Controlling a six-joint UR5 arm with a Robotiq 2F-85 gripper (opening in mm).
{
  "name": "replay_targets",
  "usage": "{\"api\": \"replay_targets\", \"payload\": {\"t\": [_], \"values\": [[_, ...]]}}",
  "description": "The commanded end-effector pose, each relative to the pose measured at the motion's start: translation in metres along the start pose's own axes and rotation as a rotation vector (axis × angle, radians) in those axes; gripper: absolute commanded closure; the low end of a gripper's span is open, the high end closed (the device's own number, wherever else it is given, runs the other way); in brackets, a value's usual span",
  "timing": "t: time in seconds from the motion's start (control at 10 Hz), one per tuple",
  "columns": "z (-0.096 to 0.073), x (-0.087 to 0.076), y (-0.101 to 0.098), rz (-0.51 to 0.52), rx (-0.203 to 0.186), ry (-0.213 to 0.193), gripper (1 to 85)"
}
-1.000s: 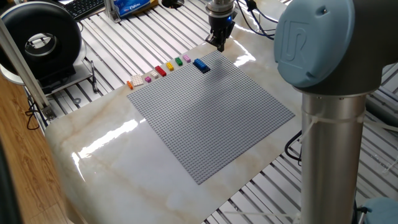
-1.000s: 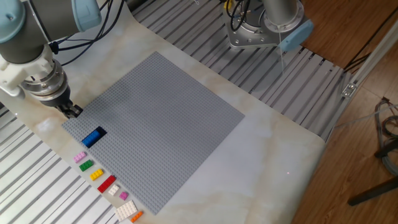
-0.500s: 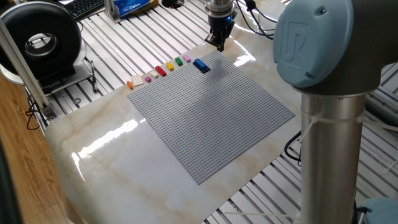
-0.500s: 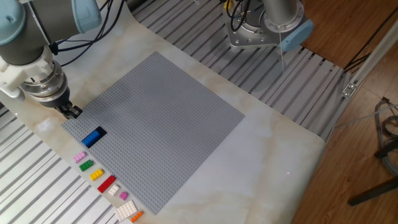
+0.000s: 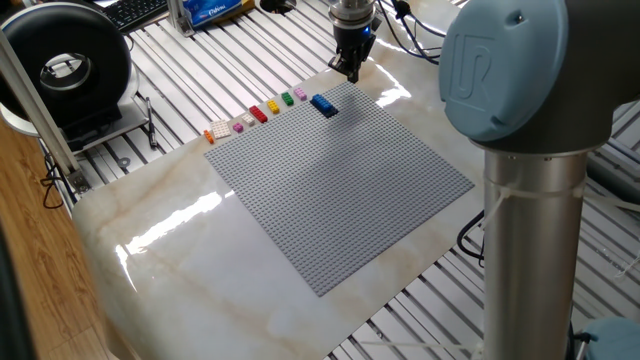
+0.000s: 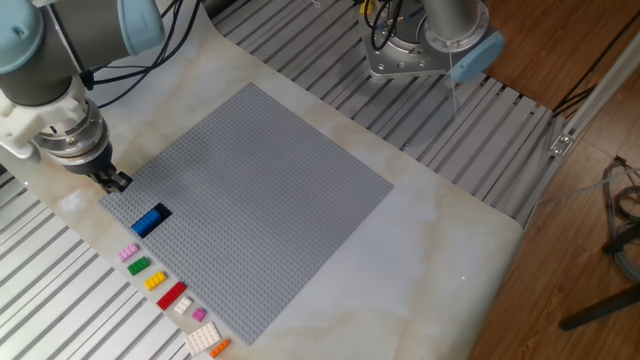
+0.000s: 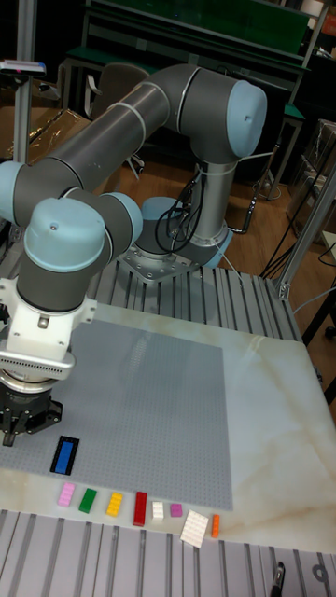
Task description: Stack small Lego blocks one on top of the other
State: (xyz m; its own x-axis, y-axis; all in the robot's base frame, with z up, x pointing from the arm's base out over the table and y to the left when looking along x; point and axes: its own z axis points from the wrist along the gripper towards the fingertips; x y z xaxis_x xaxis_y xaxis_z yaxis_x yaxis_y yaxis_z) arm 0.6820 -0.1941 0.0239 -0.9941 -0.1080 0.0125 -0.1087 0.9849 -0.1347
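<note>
Tall fixed view puts my pincer (image 7: 25, 418) just left of the blue brick (image 7: 64, 454), whose long side faces it (jaws look nearly closed, empty) on the baseplate (image 7: 159, 410).

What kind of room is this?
Probably a robotics lab or workshop: a robot arm is bolted to a slatted metal bench, cables trail about, and a keyboard sits behind the Lego baseplate.
</note>
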Motion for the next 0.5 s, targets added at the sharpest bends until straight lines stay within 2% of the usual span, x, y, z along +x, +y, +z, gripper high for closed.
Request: {"api": "replay_targets", "payload": {"t": [0.0, 0.3, 0.4], "values": [[0.0003, -0.0025, -0.002, -0.002, 0.004, -0.01, 84.7], [0.0003, -0.0033, -0.0019, -0.004, 0.005, -0.013, 84.7], [-0.001, -0.0022, 0.0031, 0.001, -0.016, -0.011, 84.7]]}}
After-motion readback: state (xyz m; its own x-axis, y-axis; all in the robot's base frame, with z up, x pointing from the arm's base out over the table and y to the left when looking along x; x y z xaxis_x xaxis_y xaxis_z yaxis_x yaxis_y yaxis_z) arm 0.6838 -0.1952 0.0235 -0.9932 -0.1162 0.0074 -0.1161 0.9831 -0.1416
